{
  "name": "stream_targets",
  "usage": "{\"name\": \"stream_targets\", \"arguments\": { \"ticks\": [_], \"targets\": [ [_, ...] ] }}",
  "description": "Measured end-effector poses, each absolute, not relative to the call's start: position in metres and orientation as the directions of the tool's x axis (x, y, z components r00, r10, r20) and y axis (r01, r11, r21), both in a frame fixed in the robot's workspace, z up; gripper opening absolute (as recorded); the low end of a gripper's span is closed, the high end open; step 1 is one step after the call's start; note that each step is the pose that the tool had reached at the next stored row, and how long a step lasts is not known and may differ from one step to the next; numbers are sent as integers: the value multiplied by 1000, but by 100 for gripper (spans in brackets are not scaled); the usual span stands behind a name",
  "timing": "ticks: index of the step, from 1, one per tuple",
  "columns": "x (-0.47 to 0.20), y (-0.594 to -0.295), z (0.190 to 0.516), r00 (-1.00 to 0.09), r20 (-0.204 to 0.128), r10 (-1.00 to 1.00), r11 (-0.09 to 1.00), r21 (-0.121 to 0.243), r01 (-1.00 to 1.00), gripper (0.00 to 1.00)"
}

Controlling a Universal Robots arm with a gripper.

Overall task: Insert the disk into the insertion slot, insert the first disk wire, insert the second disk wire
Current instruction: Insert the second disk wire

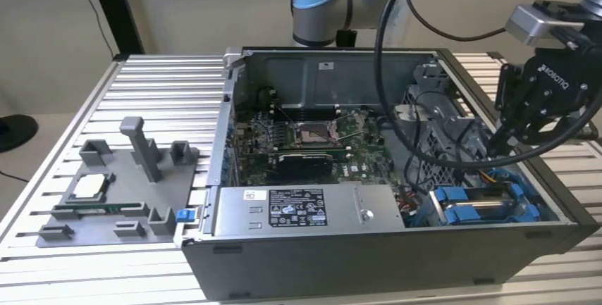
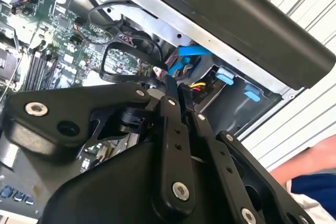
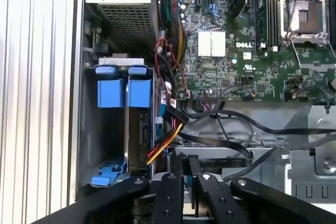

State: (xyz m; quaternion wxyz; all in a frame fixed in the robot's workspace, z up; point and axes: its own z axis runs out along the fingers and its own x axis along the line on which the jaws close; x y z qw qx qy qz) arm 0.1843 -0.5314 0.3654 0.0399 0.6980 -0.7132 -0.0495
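The disk (image 3: 137,140) stands edge-on inside the insertion slot (image 3: 102,145), its blue frame (image 3: 139,92) at the bay's mouth. In the exterior view the blue frame (image 1: 480,208) lies in the case's near corner on that view's right. My gripper (image 3: 185,165) hovers just beside the disk's connector end, shut on the end of a flat black disk wire (image 3: 231,144) that loops back to the motherboard. In the second wrist view that wire loop (image 2: 126,59) hangs from the gripper (image 2: 164,80). A red, yellow and black wire bundle (image 3: 167,141) lies against the disk.
The silver power supply box (image 1: 301,208) sits along the case's front wall, the motherboard (image 1: 301,139) behind it. A grey fixture with parts (image 1: 113,192) stands on the table at the exterior view's left. A person's sleeve (image 2: 315,190) shows beyond the case.
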Motion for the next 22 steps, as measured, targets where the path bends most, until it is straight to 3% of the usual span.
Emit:
{"name": "stream_targets", "arguments": {
  "ticks": [14,22],
  "targets": [
    [164,-545,366,-21,-34,-999,19,75,-997,0],
    [155,-556,366,-22,-37,-999,20,73,-997,0]
  ]
}}
